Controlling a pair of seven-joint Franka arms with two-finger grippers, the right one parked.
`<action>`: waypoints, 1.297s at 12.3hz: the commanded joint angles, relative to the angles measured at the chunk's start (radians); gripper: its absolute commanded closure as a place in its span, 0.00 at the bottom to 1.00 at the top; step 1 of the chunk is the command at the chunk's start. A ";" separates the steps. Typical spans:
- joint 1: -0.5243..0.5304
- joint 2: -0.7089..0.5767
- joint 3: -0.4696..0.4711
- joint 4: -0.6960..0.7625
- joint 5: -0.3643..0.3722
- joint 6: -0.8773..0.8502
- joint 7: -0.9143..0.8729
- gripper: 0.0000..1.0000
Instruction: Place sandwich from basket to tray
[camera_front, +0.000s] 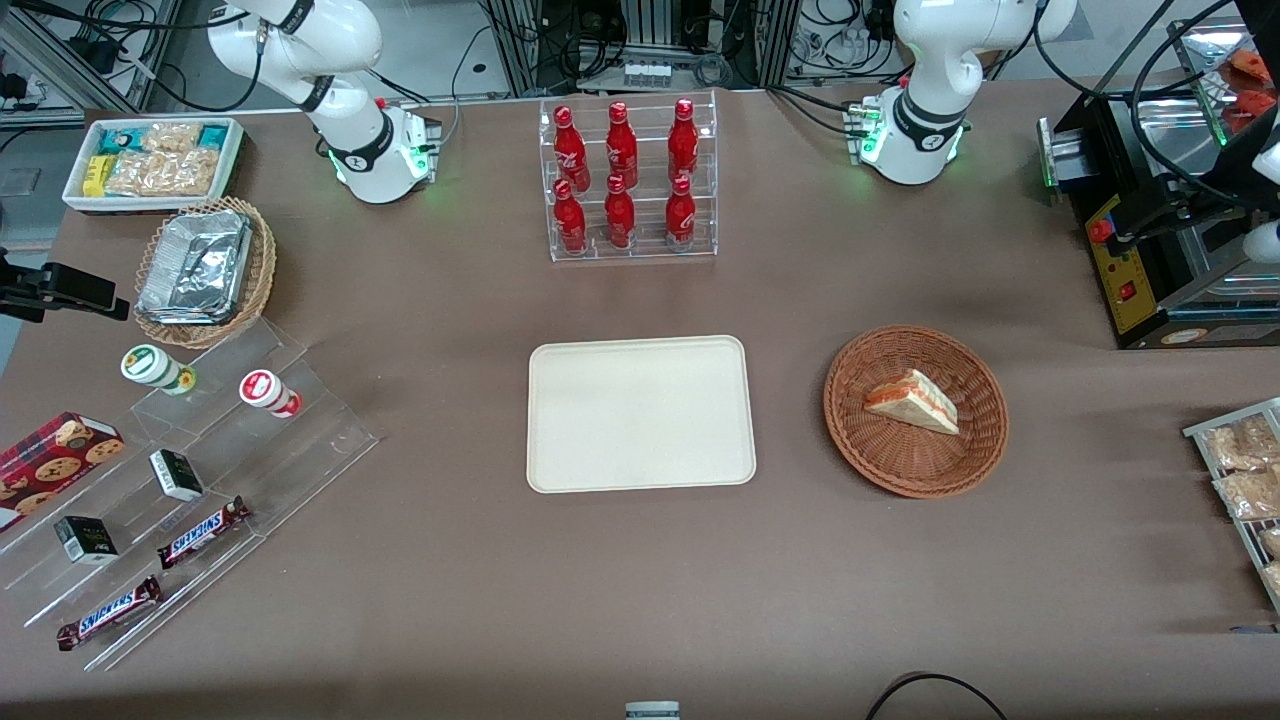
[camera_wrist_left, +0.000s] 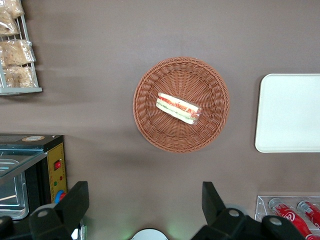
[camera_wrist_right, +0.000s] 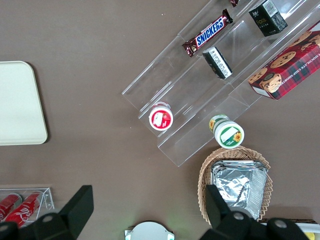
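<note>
Start from the tray (camera_front: 640, 413), your landmark at mid-table. Beside it, toward the working arm's end, you have the basket (camera_front: 915, 410) with the sandwich (camera_front: 912, 401) lying inside. Your gripper (camera_wrist_left: 145, 210) hangs high above the basket, fingers (camera_wrist_left: 76, 204) spread wide, holding nothing.

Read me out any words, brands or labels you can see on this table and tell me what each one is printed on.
"SNICKERS": on the two chocolate bars lying on the clear stepped stand.
Red bottles: white script, too small to read.
Cookie box, small dark cartons, two round cups: print unreadable.
Sandwich, basket, tray: no text.
Gripper, high above the basket: no text.
</note>
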 joint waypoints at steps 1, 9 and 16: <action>-0.015 -0.004 0.004 -0.010 0.035 0.010 0.013 0.00; -0.019 0.015 -0.042 -0.396 -0.011 0.481 -0.606 0.00; -0.021 0.042 -0.113 -0.753 -0.011 0.953 -1.181 0.00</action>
